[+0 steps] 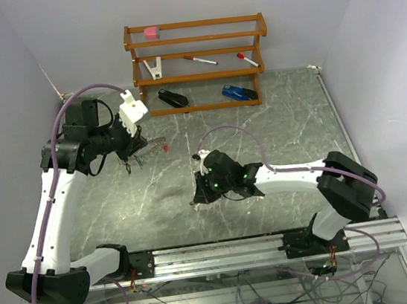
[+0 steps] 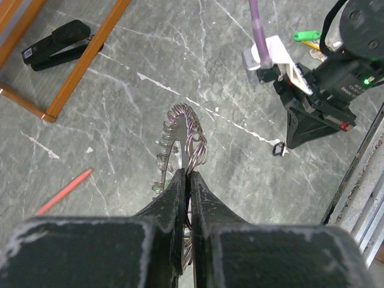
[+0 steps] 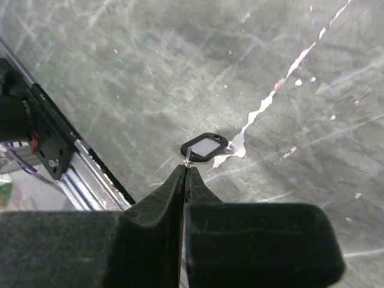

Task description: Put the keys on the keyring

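Over the table (image 1: 276, 135), you are holding two things.
Left gripper (image 2: 188, 174) is squeezing the keyring (image 2: 180, 127); right gripper (image 3: 186, 170) is squeezing a black key tag (image 3: 206, 147).

Ahead and right of the left fingers (image 2: 171, 201), a black stapler (image 2: 57, 45) lies inside the base of the wooden rack (image 2: 90, 51). A red pen (image 2: 63, 192) lies left of those fingertips. A blue stapler (image 1: 239, 92) sits far beyond them on the grey table (image 1: 284, 134).
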`<state>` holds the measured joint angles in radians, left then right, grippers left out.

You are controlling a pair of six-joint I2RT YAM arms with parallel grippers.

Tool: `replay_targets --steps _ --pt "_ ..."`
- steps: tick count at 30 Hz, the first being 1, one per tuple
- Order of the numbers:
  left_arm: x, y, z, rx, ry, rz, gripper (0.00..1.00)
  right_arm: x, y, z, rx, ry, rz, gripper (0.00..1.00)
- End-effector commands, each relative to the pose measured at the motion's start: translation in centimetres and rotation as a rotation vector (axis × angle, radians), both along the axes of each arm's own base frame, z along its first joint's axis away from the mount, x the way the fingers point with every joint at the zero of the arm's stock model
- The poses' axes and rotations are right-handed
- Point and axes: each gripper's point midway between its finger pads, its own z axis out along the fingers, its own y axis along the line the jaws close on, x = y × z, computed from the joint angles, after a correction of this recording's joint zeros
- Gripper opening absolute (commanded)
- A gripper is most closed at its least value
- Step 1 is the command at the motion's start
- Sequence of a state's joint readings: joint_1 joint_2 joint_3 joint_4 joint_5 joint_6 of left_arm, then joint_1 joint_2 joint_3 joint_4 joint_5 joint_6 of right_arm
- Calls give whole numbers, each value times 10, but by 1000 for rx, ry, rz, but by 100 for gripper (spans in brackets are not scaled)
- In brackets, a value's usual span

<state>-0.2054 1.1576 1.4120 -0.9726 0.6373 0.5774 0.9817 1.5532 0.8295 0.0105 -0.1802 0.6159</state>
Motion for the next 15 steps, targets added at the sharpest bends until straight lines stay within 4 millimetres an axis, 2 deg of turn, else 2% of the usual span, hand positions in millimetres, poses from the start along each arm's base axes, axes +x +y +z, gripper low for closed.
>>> replay_targets --steps 1,4,12,15 --pt "7 3 12 -5 -63 36 7 3 13 -5 61 46 -11 0" --pt "6 3 12 -3 -65 33 7 7 6 -17 18 61 -34 0" --pt "8 0 11 -15 -60 23 7 34 -29 -16 -100 -3 -157 0" --pt "6 -2 10 -14 -51 -3 7 41 -41 -16 -158 -16 -180 24"
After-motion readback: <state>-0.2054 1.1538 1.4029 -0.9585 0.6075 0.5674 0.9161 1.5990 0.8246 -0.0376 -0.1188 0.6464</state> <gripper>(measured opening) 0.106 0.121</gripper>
